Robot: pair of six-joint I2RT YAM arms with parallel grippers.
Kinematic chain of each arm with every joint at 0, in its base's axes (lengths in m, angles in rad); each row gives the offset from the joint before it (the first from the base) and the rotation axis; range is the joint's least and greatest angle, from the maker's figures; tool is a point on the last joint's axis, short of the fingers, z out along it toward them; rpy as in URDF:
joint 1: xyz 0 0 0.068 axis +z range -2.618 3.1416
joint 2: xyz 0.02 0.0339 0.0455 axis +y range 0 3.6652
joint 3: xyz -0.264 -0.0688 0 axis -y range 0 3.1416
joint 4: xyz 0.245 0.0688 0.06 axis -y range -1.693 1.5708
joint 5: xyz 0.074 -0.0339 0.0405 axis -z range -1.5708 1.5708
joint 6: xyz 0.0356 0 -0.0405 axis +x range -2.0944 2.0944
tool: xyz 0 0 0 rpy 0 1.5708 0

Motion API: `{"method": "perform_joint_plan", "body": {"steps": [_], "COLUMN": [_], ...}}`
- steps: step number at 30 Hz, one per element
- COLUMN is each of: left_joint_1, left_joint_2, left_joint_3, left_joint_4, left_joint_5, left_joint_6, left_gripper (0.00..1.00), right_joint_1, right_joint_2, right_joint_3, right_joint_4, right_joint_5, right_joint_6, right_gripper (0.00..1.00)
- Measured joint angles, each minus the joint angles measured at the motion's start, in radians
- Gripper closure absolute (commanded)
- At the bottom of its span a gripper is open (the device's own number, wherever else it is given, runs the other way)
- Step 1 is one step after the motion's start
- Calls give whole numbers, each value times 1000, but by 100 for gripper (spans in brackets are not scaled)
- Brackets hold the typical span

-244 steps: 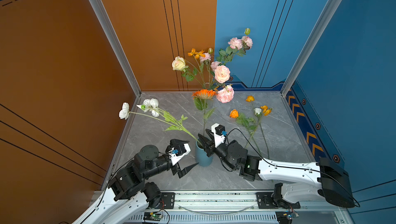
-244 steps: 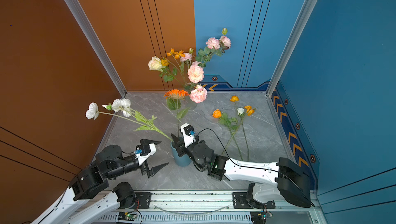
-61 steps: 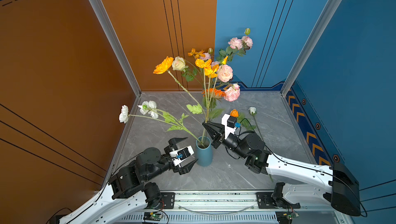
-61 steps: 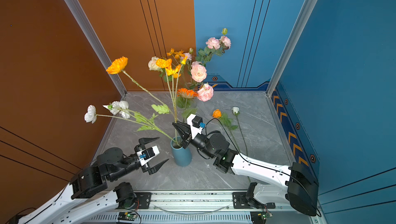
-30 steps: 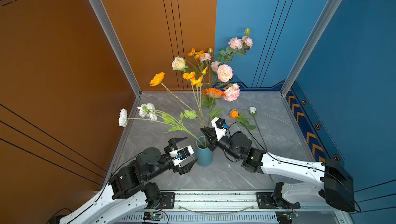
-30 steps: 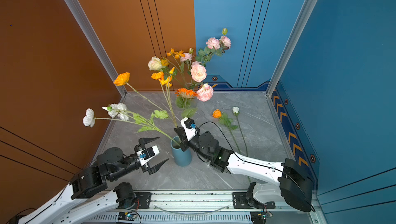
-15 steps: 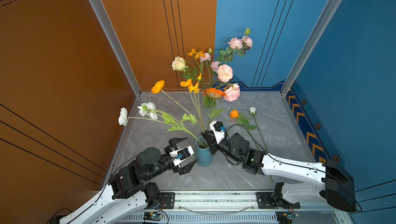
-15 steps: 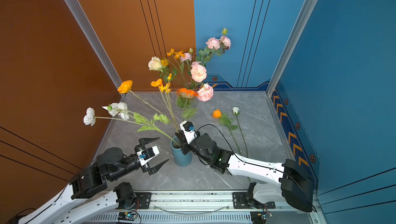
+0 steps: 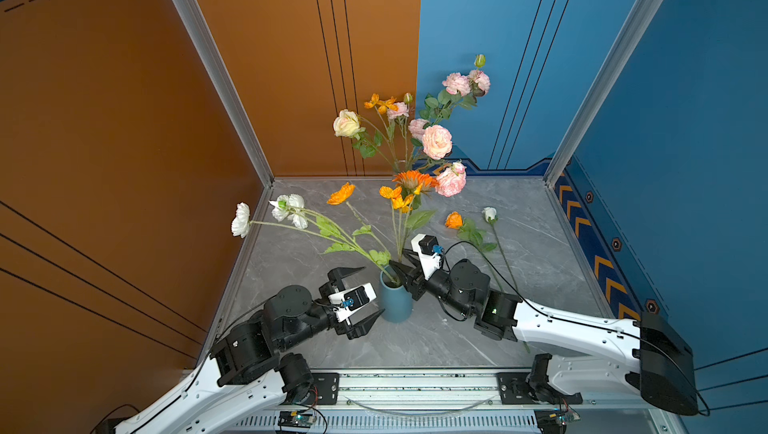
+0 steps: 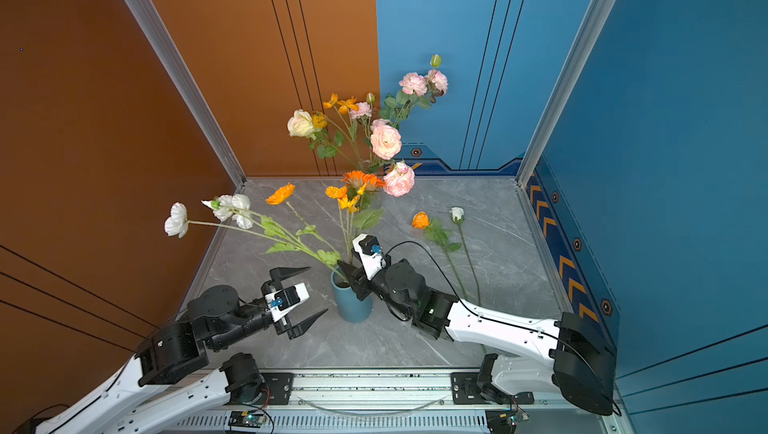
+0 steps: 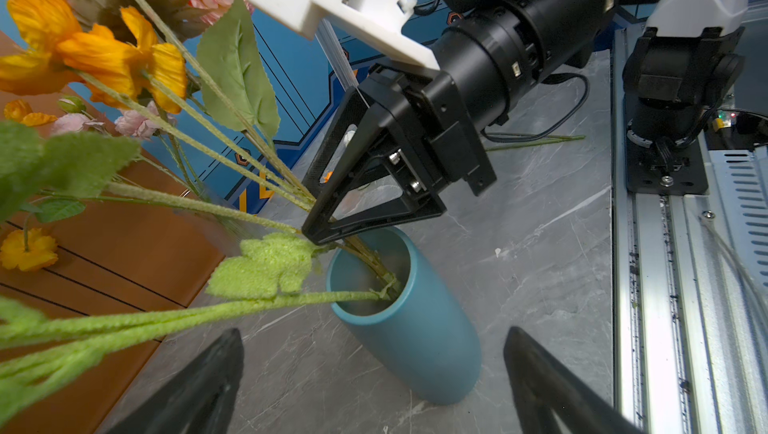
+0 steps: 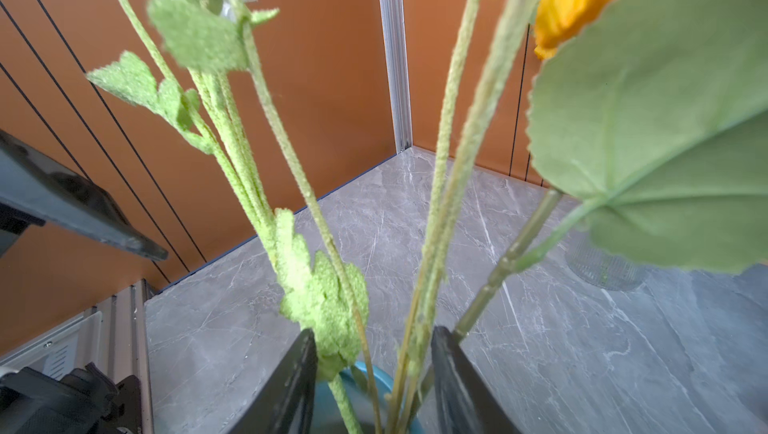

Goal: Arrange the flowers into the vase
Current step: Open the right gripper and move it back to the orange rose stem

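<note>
**A:** Where are your flowers [image 9: 392,195] right now?

**B:** Several stand in the blue vase [image 9: 397,303], which is upright at the near middle of the table [image 9: 540,245]. A white-bloomed stem [image 9: 241,220] leans far out to the left. The orange-bloomed stems [image 9: 341,193] rise from the same mouth, tilted toward the far side.

**A:** What is your right gripper doing?

**B:** Your right gripper [image 9: 400,276] sits at the vase mouth, reaching in from the right. Its fingers [image 12: 291,382] are parted. The green stems run up between them with a gap showing, so nothing is pinched.

**A:** And the left one?

**B:** Your left gripper [image 9: 372,290] hangs just left of the vase. Its fingers are spread wide, one toward the far side and one toward the near side. They hold nothing and stand apart from the vase wall.

**A:** Is anything outside the blue vase?

**B:** Two loose stems, one with an orange bloom and one with a white bud, lie flat on the table, right of the vase. Farther back, a far bunch [image 9: 437,141] of pink and cream roses stands in a glass vase [image 12: 602,274].
</note>
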Motion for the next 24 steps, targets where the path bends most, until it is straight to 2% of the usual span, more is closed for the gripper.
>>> {"method": "perform_joint_plan", "body": {"steps": [7,10,13,15,17,19,21,24], "left_joint_1": [9,14,17,17,17,12,-3,-29], "left_joint_2": [3,25,82,135,187,239,294,352], "left_joint_3": [0,0,4,10,25,55,95,149], "left_joint_4": [0,1,3,9,19,24,32,45], "left_joint_5": [31,77,143,190,234,264,286,309], "left_joint_6": [-5,-8,-8,-15,-21,-23,-21,-1], "left_gripper": [2,2,2,2,2,2,2,2], "right_joint_1": [10,12,8,-30,-124,-275,-452,-655], "right_joint_2": [-117,-203,-302,-364,-401,-420,-416,-358], "right_joint_3": [0,-3,-21,-35,-40,-42,-44,-46], "right_joint_4": [-110,-207,-317,-426,-547,-670,-768,-855], "right_joint_5": [14,66,177,271,319,319,278,173], "right_joint_6": [-5,2,21,74,146,217,270,291], "right_gripper": [25,22,23,27,31,31,31,27]}}
